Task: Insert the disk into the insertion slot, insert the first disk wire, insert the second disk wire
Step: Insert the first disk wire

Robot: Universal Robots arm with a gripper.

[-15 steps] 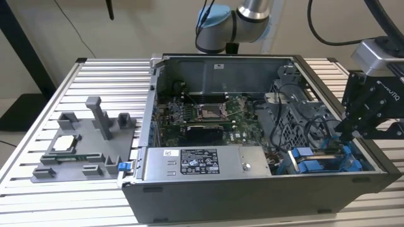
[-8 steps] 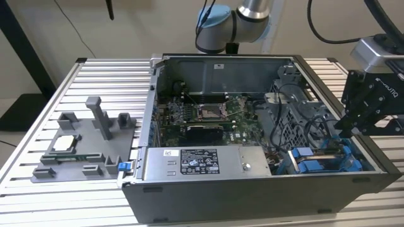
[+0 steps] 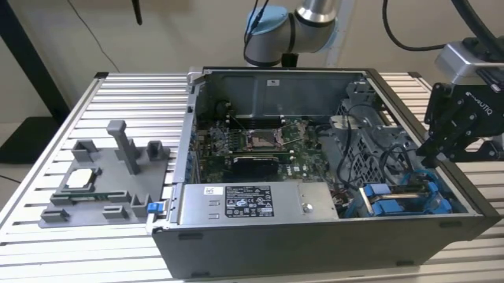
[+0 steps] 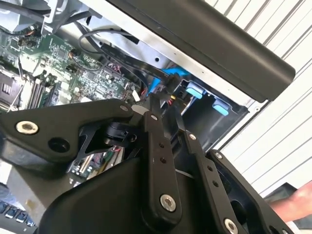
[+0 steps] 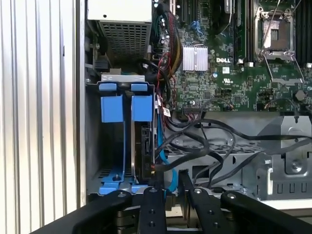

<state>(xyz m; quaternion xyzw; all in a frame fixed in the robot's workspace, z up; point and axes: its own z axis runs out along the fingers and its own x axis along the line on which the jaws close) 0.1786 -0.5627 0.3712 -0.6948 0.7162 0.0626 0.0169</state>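
Note:
The disk [image 5: 145, 146] stands on edge in its blue carrier [image 5: 122, 108] inside the drive bay [image 3: 403, 190], at the open computer case's corner on the exterior view's right. A black connector [image 5: 152, 168] sits against the disk's edge, and a blue wire [image 5: 160, 146] and black wires [image 5: 195, 146] loop away from it. My gripper [image 3: 438, 154] hangs over that bay. In both wrist views its fingertips stand close together right at the connector [image 4: 171, 92], the gripper [image 4: 163, 100] open. I cannot tell whether they pinch the wire.
The grey power-supply box [image 3: 248, 202] lies along the case's front. The motherboard [image 3: 252, 147] fills the middle. A grey fixture [image 3: 94, 183] with small parts stands on the slatted table at the exterior view's left. A person's hand [image 4: 295, 204] shows beside the case.

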